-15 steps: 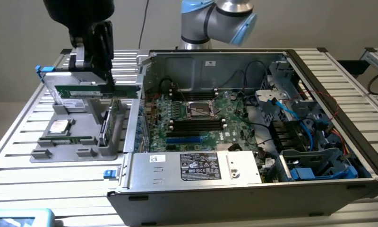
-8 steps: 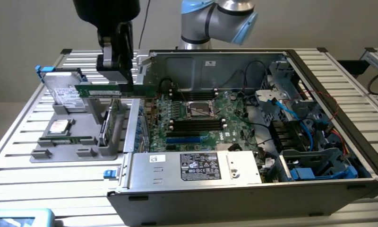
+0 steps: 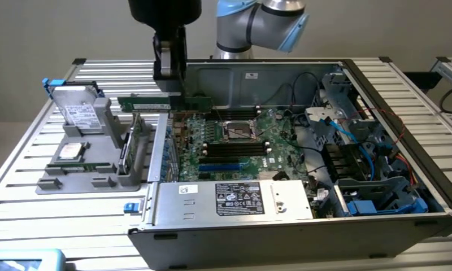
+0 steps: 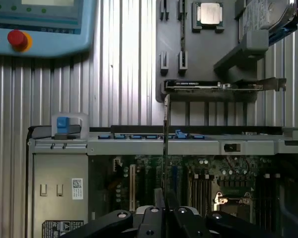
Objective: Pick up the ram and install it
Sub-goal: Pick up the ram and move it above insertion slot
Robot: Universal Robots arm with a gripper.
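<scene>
Open case (image 3: pixel 286 240) below gripper (image 3: pixel 170 93). Power supply (image 3: pixel 203 200) under it: black-and-white label, print unreadable. Motherboard (image 3: pixel 241 148) underneath. Grey tray (image 3: pixel 83 169) beside, hard drive (image 3: pixel 79 110) with pale label. Gripper pinching ram (image 3: pixel 139 103), level above motherboard.

We get the ram (image 4: pixel 166 130) edge-on only, one end apparently buried in the gripper (image 4: pixel 165 206); teach pendant (image 4: pixel 44 29) cropped at the edge.

The ram (image 3: pixel 143 104) is green, the tray (image 3: pixel 75 189) grey, the table (image 3: pixel 30 220) ribbed silver.
</scene>
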